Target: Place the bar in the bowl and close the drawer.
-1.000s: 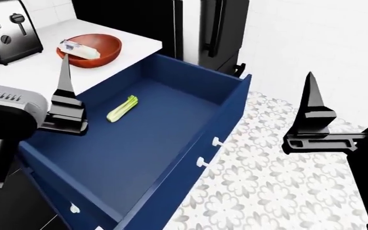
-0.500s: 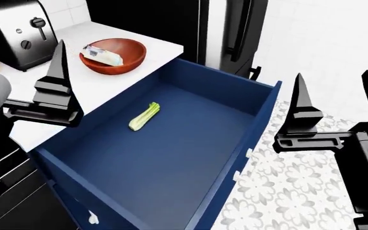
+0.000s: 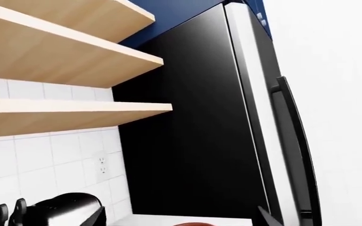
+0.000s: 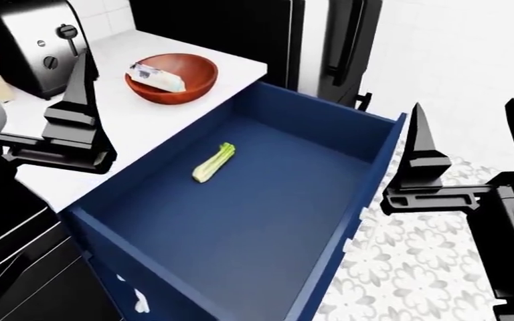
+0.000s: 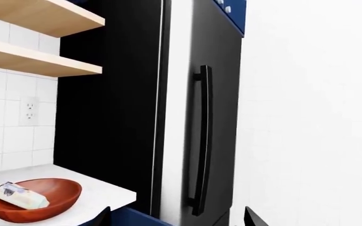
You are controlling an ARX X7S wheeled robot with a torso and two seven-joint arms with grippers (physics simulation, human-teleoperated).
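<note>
— Where is the bar (image 4: 157, 75) found?
— Inside the bowl (image 4: 171, 78) on the bench (image 4: 141, 120). The drawer (image 4: 257, 214) is left pulled out.
— And the pincers?
— The right pincer (image 4: 471, 134) is spread, empty; the left pincer is spread, empty too.

Setting: simulated domestic kitchen. Evidence: white countertop (image 4: 150, 127) at upper left of the head view, carrying a chrome toaster (image 4: 34, 40) and a wooden bowl (image 4: 172, 79); tall black refrigerator (image 5: 137, 108) with a vertical bar handle (image 5: 201, 141) at frame centre; white tiled backsplash (image 3: 49, 165) with a wall outlet (image 3: 102, 165); pale wooden shelves (image 3: 61, 61) above; navy drawer (image 4: 248, 214) open beneath the counter; patterned floor tiles (image 4: 427, 267) at lower right.
</note>
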